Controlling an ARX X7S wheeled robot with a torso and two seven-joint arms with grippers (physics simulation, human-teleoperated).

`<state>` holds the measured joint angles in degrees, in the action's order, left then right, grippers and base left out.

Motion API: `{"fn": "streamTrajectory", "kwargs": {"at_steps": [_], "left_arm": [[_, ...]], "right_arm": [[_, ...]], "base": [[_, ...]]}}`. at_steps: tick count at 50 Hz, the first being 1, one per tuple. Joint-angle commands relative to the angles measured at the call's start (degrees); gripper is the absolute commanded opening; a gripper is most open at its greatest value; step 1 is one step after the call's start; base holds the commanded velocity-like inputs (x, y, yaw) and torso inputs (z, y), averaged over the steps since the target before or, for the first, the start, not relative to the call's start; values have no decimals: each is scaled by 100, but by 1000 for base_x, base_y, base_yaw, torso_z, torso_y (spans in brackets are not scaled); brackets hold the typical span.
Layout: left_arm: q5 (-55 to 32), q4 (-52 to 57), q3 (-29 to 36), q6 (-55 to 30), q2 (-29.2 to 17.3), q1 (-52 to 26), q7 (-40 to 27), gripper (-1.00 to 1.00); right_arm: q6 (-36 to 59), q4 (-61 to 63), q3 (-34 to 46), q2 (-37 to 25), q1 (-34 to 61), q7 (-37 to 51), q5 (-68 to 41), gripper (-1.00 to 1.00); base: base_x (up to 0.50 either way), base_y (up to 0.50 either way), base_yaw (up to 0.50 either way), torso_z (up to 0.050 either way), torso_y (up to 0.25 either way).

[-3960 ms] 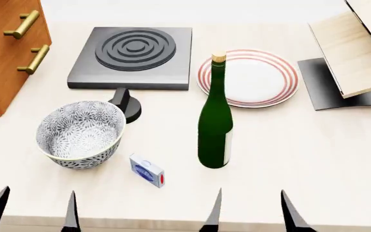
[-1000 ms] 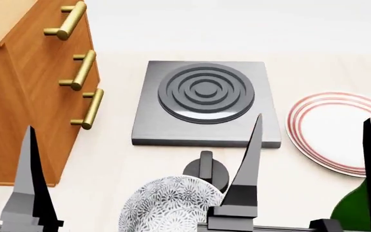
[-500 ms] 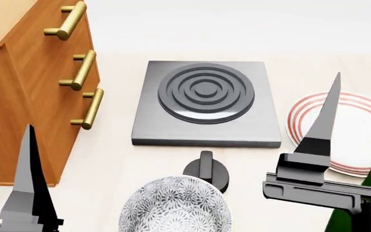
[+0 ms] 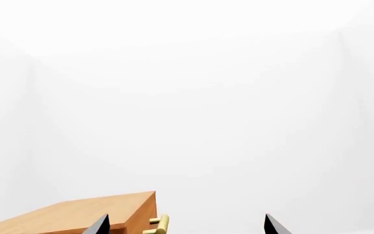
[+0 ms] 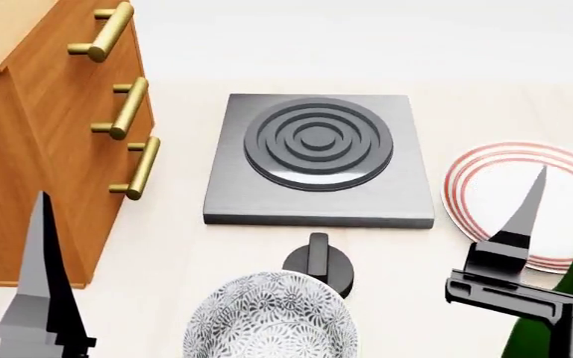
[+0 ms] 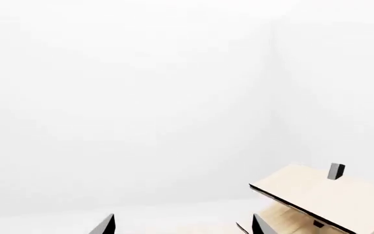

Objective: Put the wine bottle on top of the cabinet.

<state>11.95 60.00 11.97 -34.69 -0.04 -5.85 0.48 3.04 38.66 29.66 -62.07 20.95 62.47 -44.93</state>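
Landmark: the hot plate, a dark grey square slab with raised concentric rings, lying flat on the pale tabletop.
Wine bottle: standing on the tabletop at the head view's lower right corner, nearer the robot than the hot plate and off to its right; only the cork, neck and part of the green shoulder show.
Cabinet: left of the hot plate and apart from it, reddish-brown with three brass bar handles on the front facing the hot plate; its lighter top shows at the upper left corner. In the left wrist view its top and one handle appear low in the frame.
Plate: white with red rings on the rim, right of the hot plate and just beside it, partly hidden by the right arm.
Knob: black, just in front of the hot plate's near edge.
Bowl: patterned grey and white, nearer the robot than the knob and overlapping it in view.
Right gripper: fingers spread apart with nothing between them; in the head view one finger rises in front of the plate, beside the bottle's neck and not touching it.
Left gripper: fingers parted and empty; one finger shows in front of the cabinet's lower corner.
Rack: pale wood boards, seen only in the right wrist view.
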Motion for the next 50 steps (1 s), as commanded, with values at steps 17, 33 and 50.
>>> {"fn": "streamTrajectory", "kwargs": {"at_steps": [17, 33, 50], "left_arm": [[-108, 0, -127, 51, 0, 63, -45, 100], [-130, 0, -151, 1, 0, 30, -35, 100], [-109, 0, -145, 2, 0, 29, -22, 100]], "right_arm": [[-513, -1505, 229, 581, -502, -494, 266, 100], [-140, -2052, 342, 883, 50, -878, 202, 100], [-176, -2475, 367, 1083, 125, -1118, 156, 100]], "base": [[0, 0, 0, 0, 0], [0, 0, 0, 0, 0], [0, 0, 0, 0, 0]]}}
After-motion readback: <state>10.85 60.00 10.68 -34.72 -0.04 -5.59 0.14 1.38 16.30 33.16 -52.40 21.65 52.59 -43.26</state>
